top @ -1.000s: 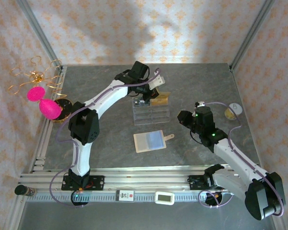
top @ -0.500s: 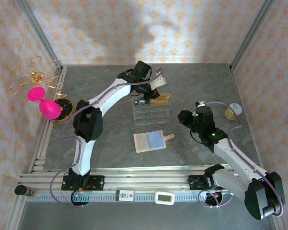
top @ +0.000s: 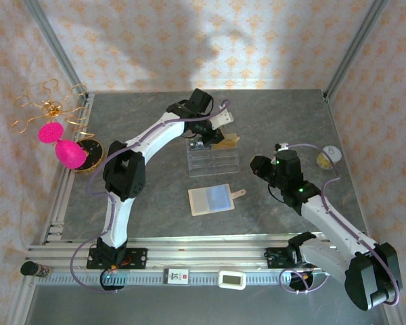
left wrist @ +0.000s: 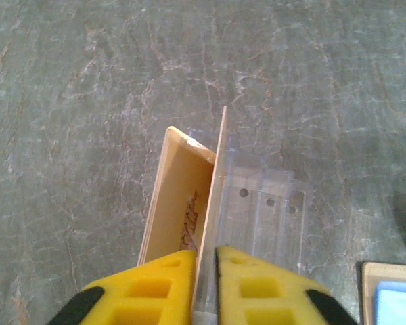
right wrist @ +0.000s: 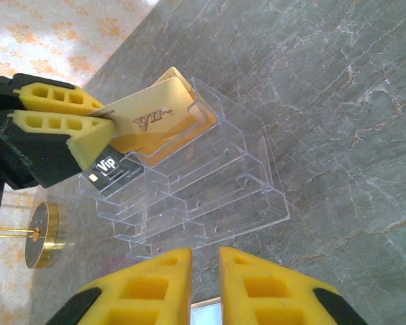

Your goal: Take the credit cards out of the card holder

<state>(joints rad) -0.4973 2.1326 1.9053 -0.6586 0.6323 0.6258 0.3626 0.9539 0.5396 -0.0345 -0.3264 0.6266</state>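
The holder point(top: 210, 200) lies open and flat near the middle of the bench point(top: 142, 108). Its bluish panel faces up and its little tab points toward the right edge. Just beyond it, toward the far edge, stands a clear slotted tray point(right wrist: 216, 189), apart from the holder.

Two gold cards and a black one are in that tray. One gold card point(right wrist: 155, 112), stamped "VIP", stands on edge in the far slot. The black card point(right wrist: 108, 169) sits in a slot beside it, toward the left edge.

The left pincer point(left wrist: 205, 271) reaches over the tray from the left with a gold card between its fingers point(right wrist: 61, 125). The gap is narrow. In the left wrist view the card's thin edge runs up the gap, and whether the fingers press on it I cannot tell. A gold face with lettering shows just left of that edge. It belongs to the other gold card.

The right pincer point(right wrist: 205, 271) hangs right of the holder and near the tray, pointing at the tray. Its fingers are set narrowly apart with nothing between them.
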